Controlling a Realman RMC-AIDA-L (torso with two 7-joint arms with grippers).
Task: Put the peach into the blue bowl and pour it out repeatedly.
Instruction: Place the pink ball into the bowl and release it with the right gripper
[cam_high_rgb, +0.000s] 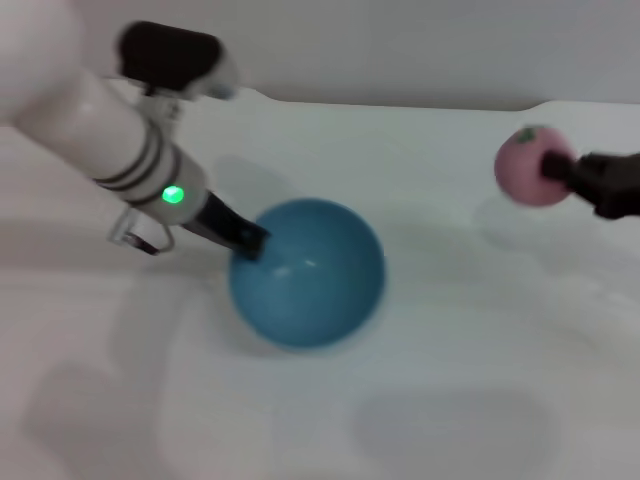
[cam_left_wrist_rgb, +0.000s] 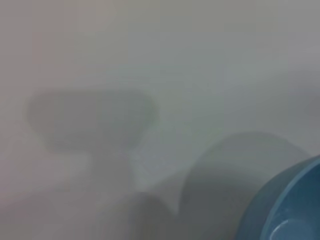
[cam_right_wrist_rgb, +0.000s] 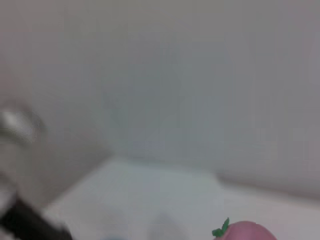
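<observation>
The right gripper (cam_high_rgb: 562, 170) holds the peach (cam_high_rgb: 528, 166) clamped between its fingers, raised above the white desk (cam_high_rgb: 450, 400) well to the right of the blue bowl (cam_high_rgb: 307, 272). The left gripper (cam_high_rgb: 248, 240) is closed on the bowl's left rim; the bowl sits on the desk, mid-left.

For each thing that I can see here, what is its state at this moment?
peach: held by the right gripper, off the table, not in the bowl.
bowl: upright on the table, empty, gripped at its rim.
left gripper: shut on the bowl's rim, on the robot's left side of it.
right gripper: shut on the peach, to the bowl's right and apart from it.
table: white, bears the bowl.
</observation>
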